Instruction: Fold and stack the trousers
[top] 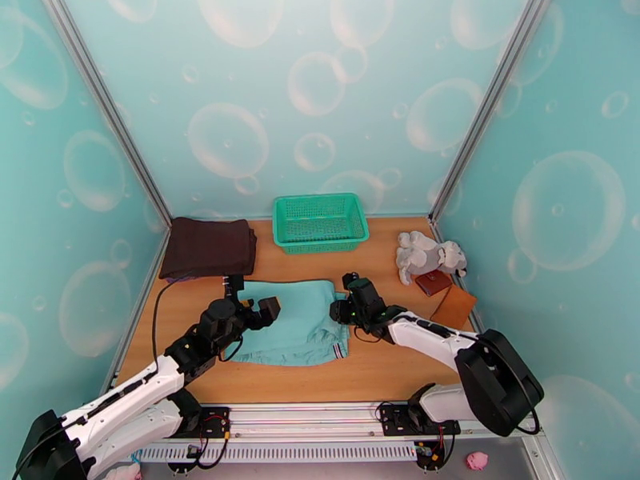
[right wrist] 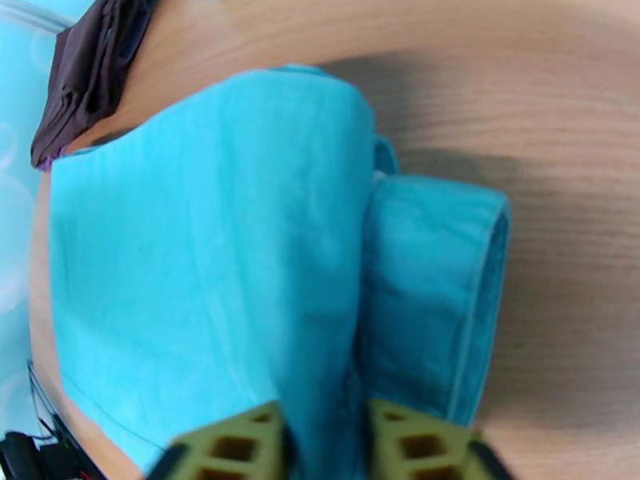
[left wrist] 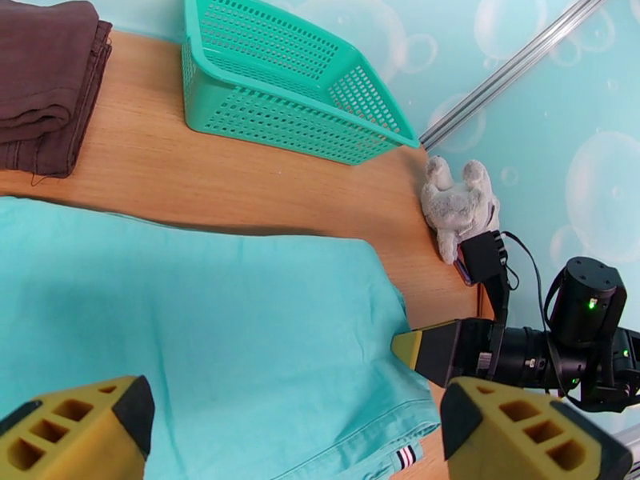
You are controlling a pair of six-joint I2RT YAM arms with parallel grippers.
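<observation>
Left arm (top: 120, 398) and right arm (top: 432, 334) white-shelled, black-jointed; black cables (top: 158, 310); fingers (left wrist: 520, 434) mustard-yellow, square-holed.

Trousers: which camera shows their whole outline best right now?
Top external. The trousers show almost complete there, a folded rectangle on the table, with the left arm over one corner. Left wrist gives a large part of the cloth with the striped waistband tab. Right wrist gives a close, slightly blurred stretch with a folded-over flap.

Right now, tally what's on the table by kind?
Garments: 2 (trousers, brown folded garment)
Basket: 1
Plush toy: 1
Flat brown pieces: 2 (dark piece, tan piece)
Total: 6
</observation>
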